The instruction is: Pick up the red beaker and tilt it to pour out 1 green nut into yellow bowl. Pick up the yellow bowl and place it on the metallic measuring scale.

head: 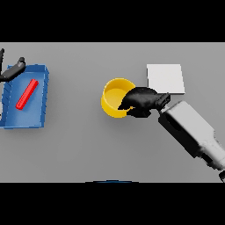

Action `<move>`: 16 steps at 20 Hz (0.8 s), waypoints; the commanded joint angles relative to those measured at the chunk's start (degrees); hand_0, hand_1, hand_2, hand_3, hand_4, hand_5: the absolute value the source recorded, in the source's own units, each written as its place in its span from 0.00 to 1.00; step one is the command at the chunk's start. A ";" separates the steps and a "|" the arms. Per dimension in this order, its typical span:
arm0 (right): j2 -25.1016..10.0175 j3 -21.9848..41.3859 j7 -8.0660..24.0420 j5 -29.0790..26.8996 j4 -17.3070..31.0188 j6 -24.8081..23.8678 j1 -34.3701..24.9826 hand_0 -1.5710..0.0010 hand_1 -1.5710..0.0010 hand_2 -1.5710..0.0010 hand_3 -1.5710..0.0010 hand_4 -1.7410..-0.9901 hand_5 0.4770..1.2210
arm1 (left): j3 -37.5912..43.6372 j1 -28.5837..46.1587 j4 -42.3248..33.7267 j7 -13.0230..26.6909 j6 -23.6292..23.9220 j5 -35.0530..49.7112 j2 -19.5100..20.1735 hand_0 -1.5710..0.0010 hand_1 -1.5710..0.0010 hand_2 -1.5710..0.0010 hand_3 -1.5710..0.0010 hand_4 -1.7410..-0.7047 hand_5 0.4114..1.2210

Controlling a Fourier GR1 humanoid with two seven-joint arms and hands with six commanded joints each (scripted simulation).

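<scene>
We see the right hand (pixel 139 102) at the right rim of the yellow bowl (pixel 115 97), its dark fingers curled over the rim and reaching inside — it looks clamped on the bowl's wall. The white and grey right arm (pixel 193 132) runs from the hand down toward the near right corner of the table (pixel 88 145). The bowl sits upright on the table near the middle, and we cannot make out anything inside it.

Just to the right of the bowl and slightly farther away lies the scale (pixel 165 78), a flat pale square plate. The bowl is close beside its near left corner but not on it; the hand lies between the two.

At the far left stands a blue tray (pixel 44 94), and inside it lies the red beaker (pixel 26 94) — a long red shape on its side, set at a slant along the tray's floor. The left hand (pixel 12 70) shows at the left edge, over the tray's far left corner, its fingers straight and spread, holding nothing. It is well apart from the beaker.
</scene>
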 commanded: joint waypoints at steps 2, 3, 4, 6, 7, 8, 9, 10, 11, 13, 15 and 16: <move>-1.03 -0.25 0.53 -0.18 -1.02 0.59 -0.67 0.01 0.02 0.02 0.16 0.03 0.99 | -0.02 -0.03 -0.23 0.40 -0.18 0.01 0.13 1.00 1.00 1.00 1.00 0.92 0.40; -1.08 -0.44 1.70 -0.42 -1.43 1.13 -0.82 0.01 0.01 0.01 0.17 0.03 1.00 | 0.01 -0.26 0.42 0.10 -0.04 -0.02 -0.02 1.00 1.00 1.00 1.00 0.91 0.40; -1.07 -0.61 2.69 -0.67 -1.80 1.61 -1.09 0.01 0.01 0.01 0.17 0.03 1.00 | -0.03 -1.24 1.03 0.21 0.09 -0.19 -0.09 1.00 1.00 1.00 1.00 0.91 0.40; -1.65 -0.94 3.11 -1.59 -2.75 2.84 -1.21 0.01 0.01 0.01 0.14 0.02 1.00 | 0.00 -0.85 0.37 -0.12 -0.03 0.25 -0.35 1.00 1.00 1.00 1.00 0.91 0.40; -1.73 -1.57 3.69 -2.29 -2.94 3.28 -1.62 0.00 0.01 0.01 0.16 0.02 1.00 | 0.14 -0.88 0.39 -0.22 -0.11 0.26 -0.06 1.00 1.00 1.00 1.00 0.91 0.41; -1.89 -2.17 4.48 -2.14 -2.65 2.72 -2.36 0.00 0.01 0.00 0.18 0.02 1.00 | 0.16 -1.34 0.46 0.22 -0.03 0.06 0.11 1.00 1.00 1.00 1.00 0.91 0.41; -2.29 -2.42 5.47 -1.79 -2.53 2.18 -2.63 0.00 0.01 0.00 0.19 0.02 1.00 | 0.06 -1.39 0.76 -0.36 0.11 -0.04 -0.01 1.00 1.00 1.00 1.00 0.91 0.41; -3.13 -2.56 4.93 -1.29 -1.85 1.24 -2.66 0.06 0.02 0.00 0.19 0.02 1.00 | 0.46 -1.10 0.85 -0.59 -0.11 0.14 0.53 1.00 1.00 1.00 1.00 0.91 0.42; -3.87 -3.01 5.14 -1.23 -1.54 0.99 -3.17 0.05 0.02 0.00 0.17 0.02 1.00 | 0.34 -1.06 0.76 -0.34 -0.33 0.18 0.49 1.00 1.00 1.00 1.00 0.92 0.42; -4.51 -4.07 6.45 -1.17 0.13 0.42 -4.20 0.03 0.01 0.00 0.15 0.02 1.00 | 0.43 -1.00 0.54 -0.70 -0.39 0.18 0.77 1.00 1.00 1.00 1.00 0.92 0.42; -6.44 -4.75 5.86 -1.00 1.31 -0.37 -5.08 0.02 0.01 0.00 0.11 0.02 1.00 | 0.99 -1.10 0.78 -0.34 -0.50 0.78 0.78 1.00 1.00 1.00 1.00 0.91 0.42; -6.74 -5.19 5.67 -0.84 2.64 -1.26 -5.57 0.02 0.01 0.00 0.10 0.02 1.00 | 0.64 -1.28 0.95 0.57 -0.57 0.73 0.21 1.00 1.00 1.00 1.00 0.90 0.42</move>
